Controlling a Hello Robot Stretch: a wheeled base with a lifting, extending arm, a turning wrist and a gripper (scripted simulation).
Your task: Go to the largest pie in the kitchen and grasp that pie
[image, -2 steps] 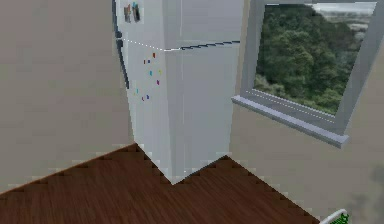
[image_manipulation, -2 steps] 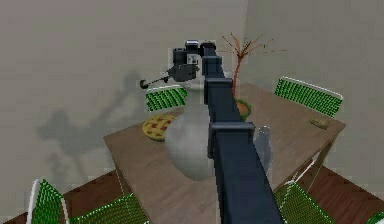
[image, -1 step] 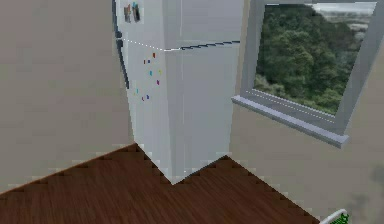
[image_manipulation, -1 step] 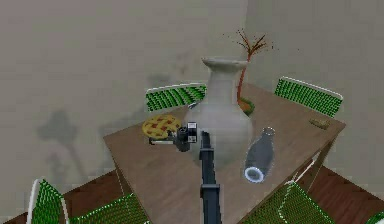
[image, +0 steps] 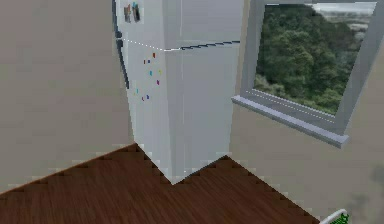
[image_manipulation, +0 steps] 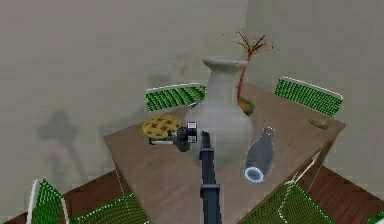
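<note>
A round golden-brown pie (image_manipulation: 159,126) lies on the brown wooden table (image_manipulation: 130,150), near its far left corner. My arm (image_manipulation: 209,185) rises from the bottom edge of the arm side view and reaches over the table. At its far end the gripper (image_manipulation: 167,139) is at the pie's near edge. I cannot tell whether it holds anything or touches the pie. An orange-brown rounded thing (image_manipulation: 246,103) shows partly from behind the vase.
A big pale vase (image_manipulation: 224,108) stands mid-table, right of the arm. A grey bottle (image_manipulation: 260,158) lies nearby. Green chairs (image_manipulation: 175,97) (image_manipulation: 308,95) (image_manipulation: 48,205) surround the table. In the forward view, a white fridge (image: 185,90) stands in a corner beside a window (image: 310,55), on dark wood floor (image: 110,190).
</note>
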